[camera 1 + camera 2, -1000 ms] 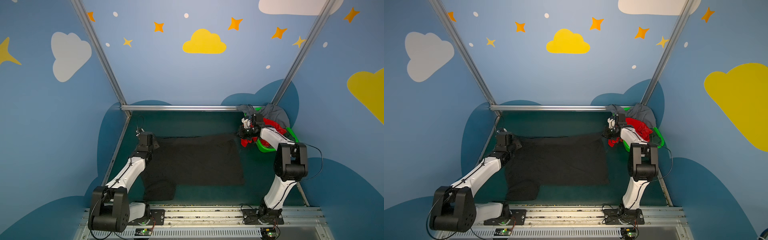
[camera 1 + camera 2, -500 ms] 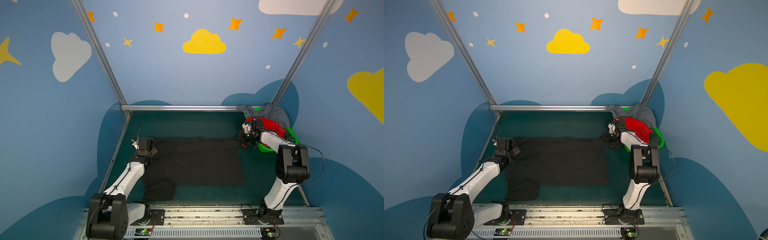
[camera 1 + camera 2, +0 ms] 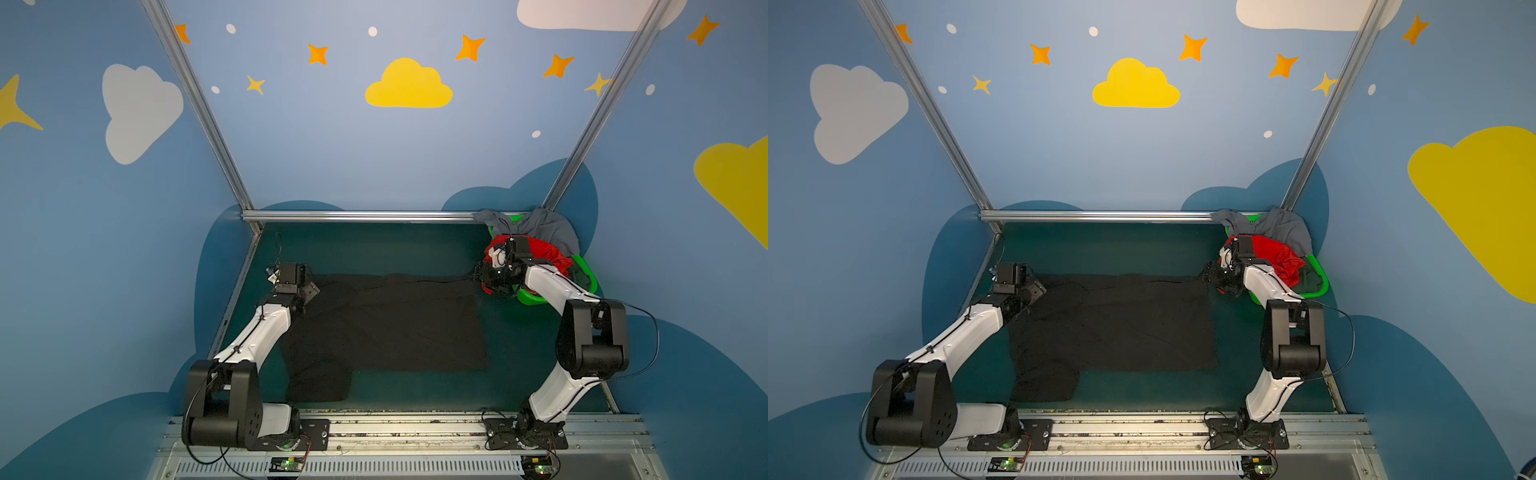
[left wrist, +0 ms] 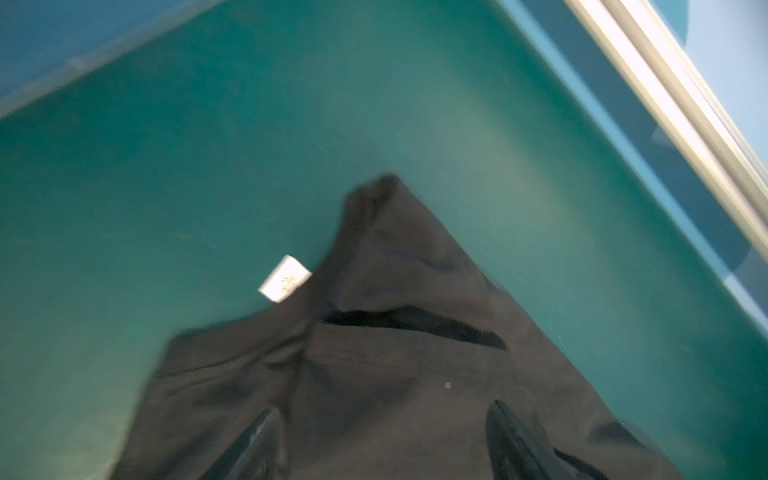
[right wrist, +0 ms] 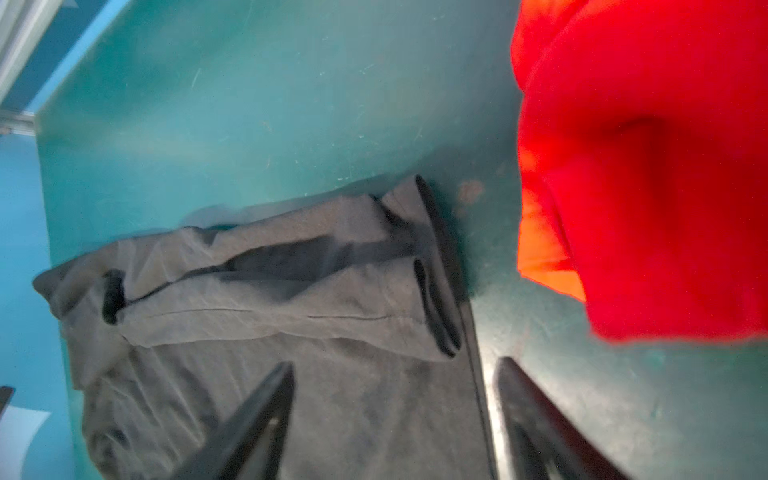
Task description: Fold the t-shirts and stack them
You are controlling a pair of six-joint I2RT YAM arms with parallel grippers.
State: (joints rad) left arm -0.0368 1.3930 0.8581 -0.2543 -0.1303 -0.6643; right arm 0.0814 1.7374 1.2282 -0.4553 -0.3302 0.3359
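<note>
On the teal desk (image 3: pixel 374 249) we see the black shirt (image 3: pixel 386 328) flat at centre, the red shirt (image 3: pixel 546 250) and grey shirt (image 3: pixel 548 226) heaped in the basket (image 3: pixel 532 299) at two o'clock. Both jaws stand spread, empty, at the black shirt's far corners.

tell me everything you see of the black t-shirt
The black t-shirt is soft matte cloth, spread flat but creased on the teal table, a sleeve-like flap jutting at its near left, a small white label poking out by a far corner. The left gripper and right gripper hang over its far corners, jaws open.
</note>
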